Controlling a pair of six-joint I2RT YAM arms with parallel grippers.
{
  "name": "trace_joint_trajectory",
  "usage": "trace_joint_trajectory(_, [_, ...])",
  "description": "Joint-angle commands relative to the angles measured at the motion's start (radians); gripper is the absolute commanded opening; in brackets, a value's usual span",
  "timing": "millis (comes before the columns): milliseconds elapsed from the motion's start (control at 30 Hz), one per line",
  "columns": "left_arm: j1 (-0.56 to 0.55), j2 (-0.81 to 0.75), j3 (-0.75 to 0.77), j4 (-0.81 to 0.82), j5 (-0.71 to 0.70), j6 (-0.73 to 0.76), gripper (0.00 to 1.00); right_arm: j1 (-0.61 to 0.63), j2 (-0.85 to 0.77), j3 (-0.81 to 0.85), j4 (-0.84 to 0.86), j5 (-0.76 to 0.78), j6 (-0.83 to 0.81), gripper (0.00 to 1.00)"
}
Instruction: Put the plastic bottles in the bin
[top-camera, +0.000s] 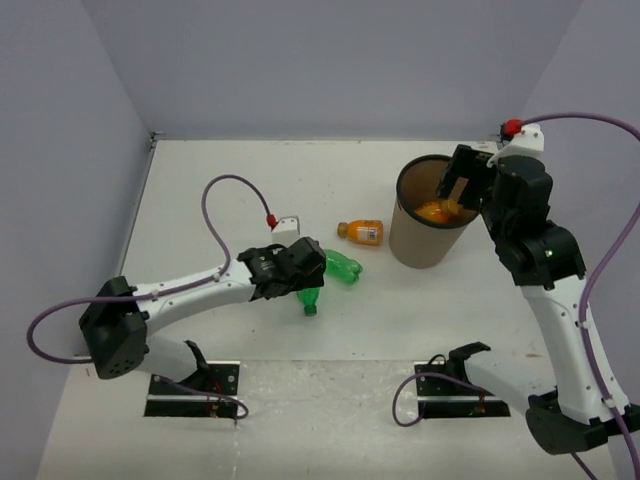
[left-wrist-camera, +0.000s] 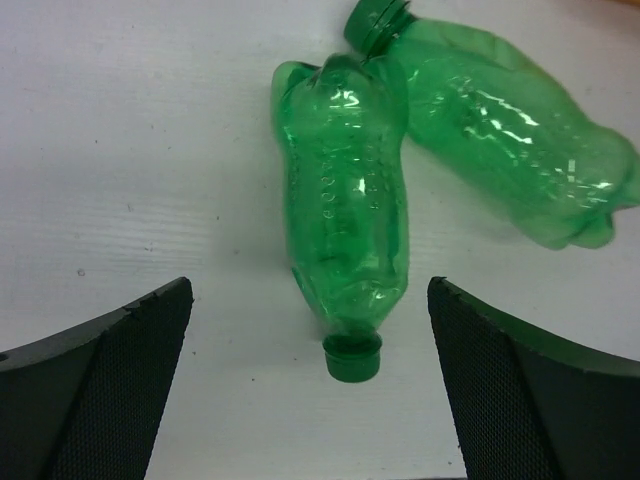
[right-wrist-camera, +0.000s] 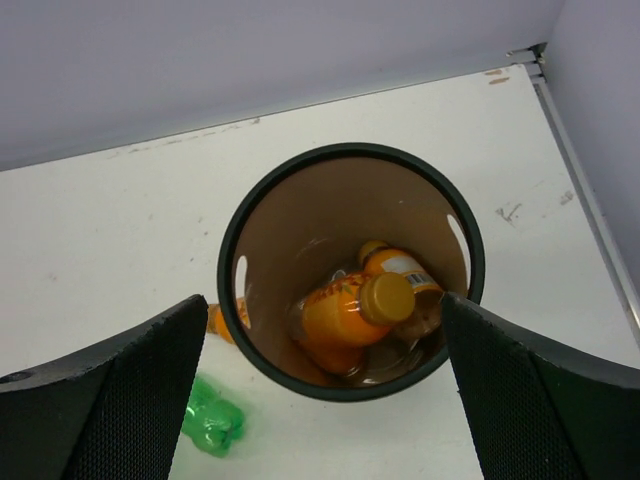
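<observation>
Two ribbed green bottles lie side by side on the table. The nearer green bottle (left-wrist-camera: 345, 200) points its cap at my left gripper (left-wrist-camera: 310, 400), which is open and empty just short of it. The second green bottle (left-wrist-camera: 510, 130) lies to its right. In the top view they are the nearer green bottle (top-camera: 310, 298) and the second one (top-camera: 342, 267), by the left gripper (top-camera: 298, 272). One orange bottle (top-camera: 361, 232) lies left of the brown bin (top-camera: 415, 240). My right gripper (right-wrist-camera: 320, 400) hangs open and empty over the bin's black rim (right-wrist-camera: 228, 262). Orange bottles (right-wrist-camera: 340, 315) lie inside.
Grey walls close the table at the back and both sides. The bin stands at the right rear, close to the right arm (top-camera: 530, 240). A purple cable (top-camera: 215, 215) loops over the left arm. Both arm bases sit at the near edge.
</observation>
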Motion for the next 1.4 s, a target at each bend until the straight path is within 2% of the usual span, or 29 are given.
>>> trace_joint_trajectory(0, [0.0, 0.105, 0.031, 0.01, -0.05, -0.048, 1.0, 0.001, -0.02, -0.044, 0.017, -0.103, 0.017, 0.99])
trace_joint_trajectory(67, [-0.003, 0.18, 0.041, 0.035, -0.039, -0.045, 1.0, 0.003, -0.026, -0.055, 0.017, -0.117, 0.012, 0.99])
trace_joint_trajectory(267, [-0.008, 0.275, 0.041, 0.147, -0.086, 0.005, 0.99, 0.009, -0.04, -0.091, 0.027, -0.154, 0.009, 0.99])
trace_joint_trajectory(367, [-0.005, 0.292, 0.028, 0.194, -0.103, 0.015, 0.94, 0.017, -0.038, -0.111, 0.038, -0.18, 0.009, 0.99])
trace_joint_trajectory(467, [0.006, 0.307, 0.005, 0.237, -0.108, 0.028, 0.8, 0.029, -0.041, -0.125, 0.043, -0.195, 0.009, 0.99])
trace_joint_trajectory(500, [0.015, 0.312, 0.002, 0.239, -0.108, 0.026, 0.64, 0.032, -0.043, -0.136, 0.05, -0.2, 0.011, 0.99])
trace_joint_trajectory(567, [0.018, 0.315, -0.008, 0.236, -0.109, 0.022, 0.43, 0.04, -0.053, -0.159, 0.063, -0.241, 0.014, 0.99])
trace_joint_trajectory(633, [0.018, 0.307, -0.025, 0.242, -0.108, 0.018, 0.4, 0.04, -0.064, -0.18, 0.096, -0.345, 0.02, 0.99])
trace_joint_trajectory(733, [0.02, 0.277, -0.053, 0.207, -0.122, -0.001, 0.19, 0.04, -0.081, -0.22, 0.153, -0.504, 0.041, 0.99])
trace_joint_trajectory(767, [0.02, 0.242, -0.071, 0.193, -0.129, -0.009, 0.08, 0.04, -0.081, -0.233, 0.164, -0.543, 0.044, 0.99])
trace_joint_trajectory(833, [0.018, 0.155, -0.094, 0.153, -0.165, -0.035, 0.0, 0.04, -0.07, -0.239, 0.185, -0.621, 0.061, 0.99])
trace_joint_trajectory(867, [0.015, 0.116, -0.125, 0.149, -0.18, -0.037, 0.0, 0.041, -0.063, -0.246, 0.193, -0.714, 0.064, 0.99])
trace_joint_trajectory(933, [0.01, 0.038, -0.157, 0.161, -0.217, -0.014, 0.0, 0.044, -0.043, -0.256, 0.219, -0.778, 0.086, 0.99])
trace_joint_trajectory(967, [0.007, -0.073, -0.189, 0.211, -0.226, 0.055, 0.0, 0.052, -0.037, -0.272, 0.25, -0.822, 0.107, 0.99])
trace_joint_trajectory(1000, [0.003, -0.075, -0.209, 0.211, -0.231, 0.09, 0.0, 0.057, -0.037, -0.282, 0.273, -0.846, 0.107, 0.99])
trace_joint_trajectory(1067, [-0.006, -0.194, -0.284, 0.312, -0.226, 0.196, 0.0, 0.089, -0.029, -0.311, 0.343, -0.92, 0.174, 0.99])
trace_joint_trajectory(1133, [-0.019, -0.336, -0.356, 0.494, -0.185, 0.297, 0.0, 0.157, 0.005, -0.314, 0.377, -0.967, 0.198, 0.99])
trace_joint_trajectory(1167, [-0.035, -0.399, -0.401, 0.583, -0.104, 0.415, 0.0, 0.188, 0.023, -0.296, 0.385, -0.987, 0.199, 0.99])
trace_joint_trajectory(1200, [-0.043, -0.524, -0.5, 0.774, -0.04, 0.466, 0.0, 0.217, 0.041, -0.283, 0.38, -0.998, 0.202, 0.99])
trace_joint_trajectory(1300, [-0.048, -0.706, -0.635, 1.057, 0.238, 0.624, 0.0, 0.319, 0.109, -0.248, 0.374, -0.97, 0.224, 0.99])
trace_joint_trajectory(1367, [-0.048, -0.838, -0.709, 1.136, 0.408, 0.704, 0.0, 0.398, 0.153, -0.213, 0.341, -0.924, 0.221, 0.99])
